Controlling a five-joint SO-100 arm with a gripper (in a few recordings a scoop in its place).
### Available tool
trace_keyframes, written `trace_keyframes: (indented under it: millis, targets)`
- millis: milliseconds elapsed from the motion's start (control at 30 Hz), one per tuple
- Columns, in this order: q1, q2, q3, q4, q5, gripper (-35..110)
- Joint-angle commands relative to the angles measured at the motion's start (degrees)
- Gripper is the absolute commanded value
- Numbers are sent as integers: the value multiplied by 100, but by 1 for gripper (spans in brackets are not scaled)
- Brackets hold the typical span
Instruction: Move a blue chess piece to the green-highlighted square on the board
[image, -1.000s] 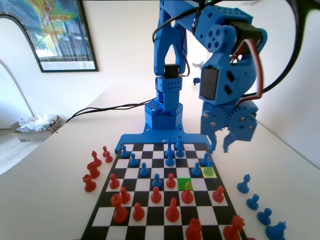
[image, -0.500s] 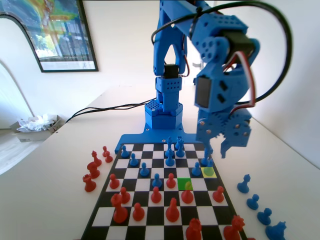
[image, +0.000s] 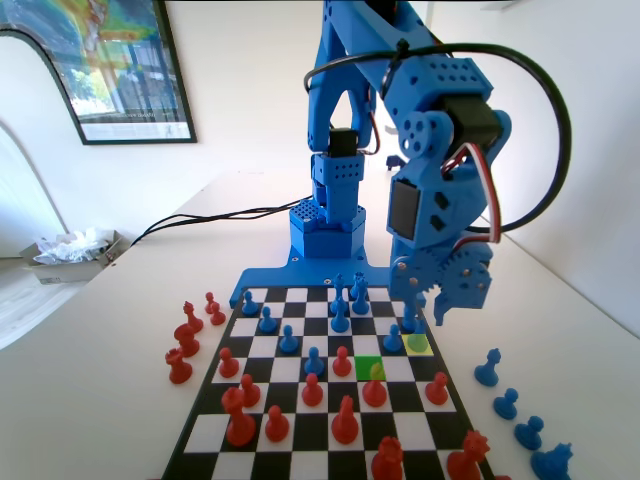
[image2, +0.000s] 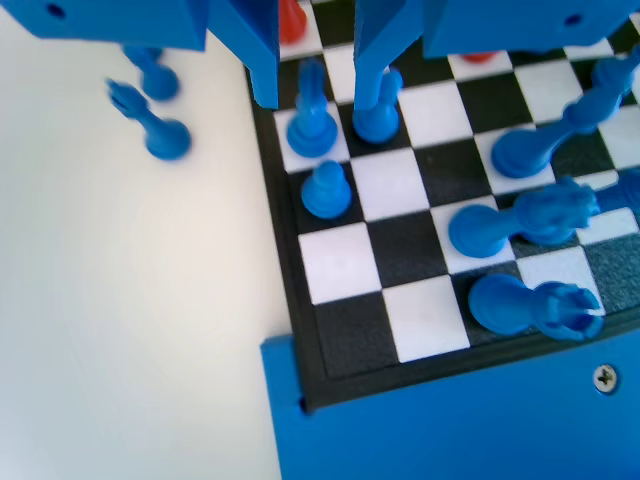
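Observation:
My gripper (image: 428, 312) hangs open just above the right side of the board (image: 300, 300) in the fixed view. In the wrist view the gripper (image2: 315, 98) has its jaws on either side of a blue pawn (image2: 310, 128) in the board's edge column, and they are apart from it. This blue pawn (image: 418, 342) stands on the yellow square. A second blue pawn (image2: 378, 115) stands close by the right jaw, and a third (image2: 325, 190) is one square nearer the arm. The green-highlighted square (image: 367, 366) lies two columns left, with a red pawn (image: 374, 388) just in front of it.
Taller blue pieces (image2: 520, 225) fill the rows nearest the arm. Red pieces (image: 312, 390) crowd the near half of the board. Loose blue pieces (image: 487, 367) stand on the table to the right, loose red ones (image: 185, 340) to the left.
The gripper has come down and moved left in the fixed view, from beside the board's right edge to over the pawns there. No piece has moved.

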Motion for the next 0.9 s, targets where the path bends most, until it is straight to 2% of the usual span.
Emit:
trace_keyframes:
  millis: [0, 600, 867]
  targets:
    - [-114, 88, -44, -44, -44, 10]
    - [-149, -62, -26, -237, -79, 9]
    - [-167, -70, -18, -211, -141, 1]
